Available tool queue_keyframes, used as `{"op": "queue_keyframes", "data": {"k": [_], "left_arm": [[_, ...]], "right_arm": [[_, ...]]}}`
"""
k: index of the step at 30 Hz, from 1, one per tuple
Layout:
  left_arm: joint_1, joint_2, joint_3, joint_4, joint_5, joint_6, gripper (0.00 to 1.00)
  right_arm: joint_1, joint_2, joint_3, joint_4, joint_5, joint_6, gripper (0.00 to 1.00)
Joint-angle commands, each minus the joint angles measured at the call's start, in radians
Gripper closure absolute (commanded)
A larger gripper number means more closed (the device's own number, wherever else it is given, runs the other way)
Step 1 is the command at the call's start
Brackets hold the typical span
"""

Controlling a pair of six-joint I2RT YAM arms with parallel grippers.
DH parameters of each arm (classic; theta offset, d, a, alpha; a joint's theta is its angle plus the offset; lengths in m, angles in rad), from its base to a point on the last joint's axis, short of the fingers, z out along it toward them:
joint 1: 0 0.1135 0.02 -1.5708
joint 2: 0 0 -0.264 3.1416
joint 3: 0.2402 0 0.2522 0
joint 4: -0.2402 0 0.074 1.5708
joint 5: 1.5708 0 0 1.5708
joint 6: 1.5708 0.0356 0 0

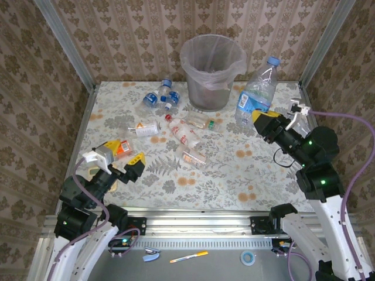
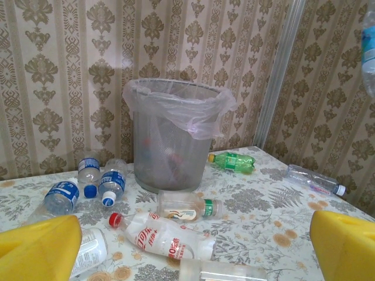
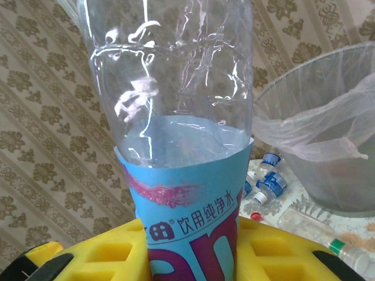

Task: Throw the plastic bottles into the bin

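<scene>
One large bottle (image 1: 256, 88) clamped in right gripper (image 1: 265, 121), cap up | left gripper (image 1: 123, 157) wide, empty | loose bottles (image 2: 170, 240) ahead of it

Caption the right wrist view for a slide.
Right gripper clamps a large blue-labelled clear bottle, with the bag-lined bin beyond to the right.

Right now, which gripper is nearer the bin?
Right. The right gripper, shut on a large bottle, is close beside the bin on its right; the left gripper, open, sits far off at the near left.
</scene>
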Motion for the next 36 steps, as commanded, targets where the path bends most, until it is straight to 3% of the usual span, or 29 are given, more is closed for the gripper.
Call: {"op": "queue_keyframes", "data": {"k": [1, 10, 15, 17, 20, 22, 25, 36], "left_arm": [[-0.002, 0.002, 0.011, 0.027, -0.026, 0.015, 0.00], [-0.003, -0.013, 0.037, -0.017, -0.167, 0.099, 0.00], [-0.003, -0.009, 0.040, -0.021, -0.178, 0.106, 0.00], [-0.003, -0.003, 0.051, -0.031, -0.174, 0.102, 0.00], [-0.003, 0.000, 0.068, -0.077, -0.180, 0.077, 0.00], [-0.003, -0.003, 0.074, -0.106, -0.167, 0.060, 0.00], [-0.002, 0.000, 0.078, -0.126, -0.147, 0.031, 0.00], [-0.003, 0.147, 0.096, -0.087, -0.085, -0.068, 0.00]], "right_arm": [[0.009, 0.045, 0.047, 0.081, 0.010, -0.014, 0.67], [0.010, 0.329, 0.194, 0.159, 0.008, -0.010, 0.66], [0.006, 0.804, 0.653, -0.010, -0.024, -0.047, 0.60], [-0.002, 1.032, 0.924, -0.173, -0.031, -0.055, 0.42], [-0.036, 1.299, 1.224, -0.335, -0.091, -0.003, 0.28], [-0.045, 1.316, 1.222, -0.313, -0.098, 0.014, 0.22], [-0.048, 1.223, 1.131, -0.304, -0.041, -0.032, 0.11], [-0.054, 0.824, 0.752, -0.327, -0.033, -0.126, 0.05]]}}
